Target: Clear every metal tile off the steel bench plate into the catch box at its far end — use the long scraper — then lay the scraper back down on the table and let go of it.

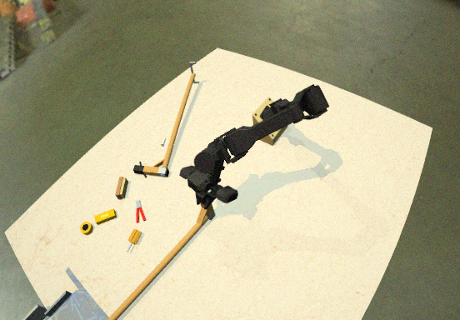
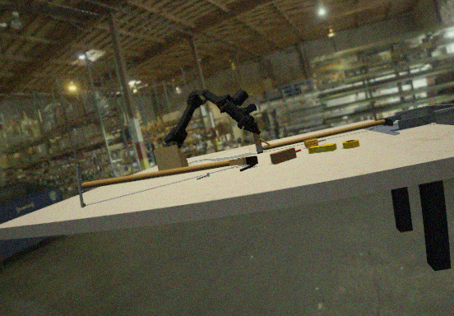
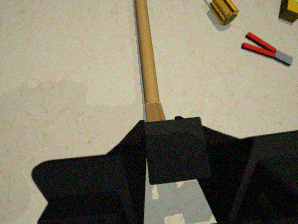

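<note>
Top view gives the whole layout: the black arm reaches from its tan pedestal (image 1: 270, 140) across the cream table (image 1: 333, 233), and the gripper (image 1: 207, 203) is clamped on the near end of the long scraper (image 1: 162, 262), whose wooden shaft runs over the table to the steel bench plate (image 1: 81, 306) at the frame's bottom left corner. Only a corner of that plate shows here, with a dark part beside it; whether that is the catch box, and what lies on the plate or in the box, cannot be told.

The wrist view shows what the top view hides: the shaft (image 3: 148, 65) emerging straight from under the dark gripper body, with the fingers themselves concealed. It also catches the red-handled tool (image 3: 265, 48) close by.

The exterior view alone shows the table's edge and dark legs, the scraper (image 2: 329, 133) lying low along the surface toward the grey plate (image 2: 415, 117) at far right.

Counted from above: two long wooden-handled tools, the second one (image 1: 177, 121) lying free to the arm's side; one brown block (image 1: 121, 187); one yellow bar (image 1: 105, 216); one yellow ring (image 1: 86, 227); one red-handled tool (image 1: 140, 212); one orange pronged piece (image 1: 134, 237).
</note>
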Robot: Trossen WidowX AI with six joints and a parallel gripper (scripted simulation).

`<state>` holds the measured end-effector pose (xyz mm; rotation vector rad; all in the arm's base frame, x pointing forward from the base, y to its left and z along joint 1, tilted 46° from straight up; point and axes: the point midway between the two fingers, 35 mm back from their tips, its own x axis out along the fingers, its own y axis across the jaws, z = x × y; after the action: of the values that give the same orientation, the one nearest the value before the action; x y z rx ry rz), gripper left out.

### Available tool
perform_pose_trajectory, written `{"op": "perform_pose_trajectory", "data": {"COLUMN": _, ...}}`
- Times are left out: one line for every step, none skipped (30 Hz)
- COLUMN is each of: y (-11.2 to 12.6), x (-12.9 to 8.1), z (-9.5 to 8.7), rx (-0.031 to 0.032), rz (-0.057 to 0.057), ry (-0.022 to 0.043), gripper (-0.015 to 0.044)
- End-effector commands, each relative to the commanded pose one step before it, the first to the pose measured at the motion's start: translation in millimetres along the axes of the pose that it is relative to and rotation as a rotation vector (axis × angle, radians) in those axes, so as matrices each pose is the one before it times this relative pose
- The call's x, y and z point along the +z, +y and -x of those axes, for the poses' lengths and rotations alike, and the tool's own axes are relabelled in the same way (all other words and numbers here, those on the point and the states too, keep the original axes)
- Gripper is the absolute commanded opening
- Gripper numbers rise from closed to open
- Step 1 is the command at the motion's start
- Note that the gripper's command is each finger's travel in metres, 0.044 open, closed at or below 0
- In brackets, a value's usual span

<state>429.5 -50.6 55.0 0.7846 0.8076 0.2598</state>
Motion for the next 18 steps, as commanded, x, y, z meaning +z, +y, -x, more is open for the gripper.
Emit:
{"op": "perform_pose_trajectory", "data": {"y": 0.14, "x": 10.46, "z": -1.33, "rx": -0.00210, "rz": 0.0034, "ry": -0.01368, "gripper": 0.0000}}
{"op": "perform_pose_trajectory", "data": {"y": -0.02, "x": 1.39, "z": -0.90, "rx": 0.00003, "rz": 0.0001, "ry": -0.00007, "gripper": 0.0000}}
{"op": "perform_pose_trajectory", "data": {"y": -0.02, "x": 1.38, "z": -0.90, "rx": 0.00003, "rz": 0.0001, "ry": -0.00007, "gripper": 0.0000}}
{"op": "perform_pose_trajectory", "data": {"y": -0.02, "x": 1.38, "z": -0.90, "rx": 0.00004, "rz": 0.0001, "ry": -0.00007, "gripper": 0.0000}}
{"op": "perform_pose_trajectory", "data": {"y": -0.02, "x": 1.37, "z": -0.91, "rx": 0.00004, "rz": 0.0001, "ry": -0.00007, "gripper": 0.0000}}
{"op": "perform_pose_trajectory", "data": {"y": -0.03, "x": 1.36, "z": -0.91, "rx": 0.00004, "rz": 0.0001, "ry": -0.00007, "gripper": 0.0000}}
{"op": "perform_pose_trajectory", "data": {"y": -0.03, "x": 1.36, "z": -0.91, "rx": 0.00004, "rz": 0.0001, "ry": -0.00007, "gripper": 0.0000}}
{"op": "perform_pose_trajectory", "data": {"y": -0.03, "x": 1.35, "z": -0.91, "rx": 0.00004, "rz": 0.0001, "ry": -0.00007, "gripper": 0.0000}}
{"op": "perform_pose_trajectory", "data": {"y": -0.03, "x": 1.35, "z": -0.92, "rx": 0.00004, "rz": 0.0001, "ry": -0.00007, "gripper": 0.0000}}
{"op": "perform_pose_trajectory", "data": {"y": -0.03, "x": 1.34, "z": -0.92, "rx": 0.00004, "rz": 0.0001, "ry": -0.00007, "gripper": 0.0000}}
{"op": "perform_pose_trajectory", "data": {"y": -0.03, "x": 1.33, "z": -0.92, "rx": 0.00004, "rz": 0.0001, "ry": -0.00007, "gripper": 0.0000}}
{"op": "perform_pose_trajectory", "data": {"y": -0.03, "x": 1.33, "z": -0.92, "rx": 0.00004, "rz": 0.0001, "ry": -0.00007, "gripper": 0.0000}}
{"op": "perform_pose_trajectory", "data": {"y": -0.03, "x": 1.32, "z": -0.92, "rx": 0.00004, "rz": 0.0001, "ry": -0.00007, "gripper": 0.0000}}
{"op": "perform_pose_trajectory", "data": {"y": -0.03, "x": 1.32, "z": -0.93, "rx": 0.00004, "rz": 0.0001, "ry": -0.00007, "gripper": 0.0000}}
{"op": "perform_pose_trajectory", "data": {"y": -0.03, "x": 1.31, "z": -0.93, "rx": 0.00004, "rz": 0.0001, "ry": -0.00007, "gripper": 0.0000}}
{"op": "perform_pose_trajectory", "data": {"y": -0.03, "x": 1.30, "z": -0.93, "rx": 0.00004, "rz": 0.0001, "ry": -0.00007, "gripper": 0.0000}}
{"op": "perform_pose_trajectory", "data": {"y": -0.03, "x": 1.30, "z": -0.93, "rx": 0.00004, "rz": 0.0001, "ry": -0.00007, "gripper": 0.0000}}
{"op": "perform_pose_trajectory", "data": {"y": -0.03, "x": 1.29, "z": -0.93, "rx": 0.00004, "rz": 0.0001, "ry": -0.00007, "gripper": 0.0000}}
